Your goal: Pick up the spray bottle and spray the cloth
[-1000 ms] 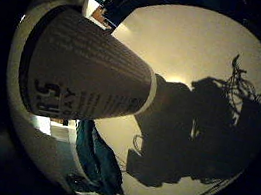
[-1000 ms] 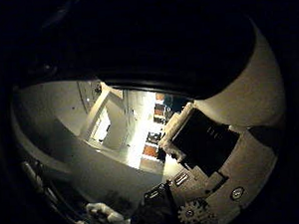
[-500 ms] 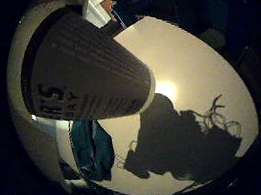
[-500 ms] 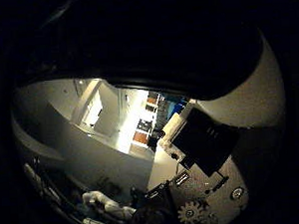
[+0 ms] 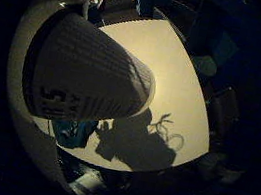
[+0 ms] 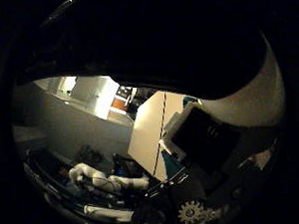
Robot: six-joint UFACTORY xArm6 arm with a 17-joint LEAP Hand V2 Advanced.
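Little-finger-side view shows the bottle (image 5: 88, 75) filling much of the frame, close against the palm, its ribbed white body pointing out over the tan bench (image 5: 175, 75). I read it as lifted: the bench surface lies well below, and the shadow of hand and bottle falls on it apart from the bottle itself.

Change over the last second: the whole picture has shifted. The bench now appears smaller and more steeply angled, and the shadow has slid toward the near edge. The bottle holds the same place in the frame throughout. I take this as camera motion, meaning the hand is carrying and reorienting the bottle, not the bench objects moving.

The cloth (image 5: 73, 133), a teal-blue bundle, lies on the bench near its edge, just beside the shadow and partly hidden behind the bottle.

Thumb-side view is mostly dark. Part of the hand (image 6: 201, 144) shows as black and white blocks with a gear. I cannot tell from either view how the fingers are set around the bottle; its steady position against the palm suggests a hold, but that is my judgement only.

Meaning for the task: pickup appears done. Remaining steps, in my estimate, are aiming the nozzle at the cloth and pressing the trigger. The nozzle is not visible.
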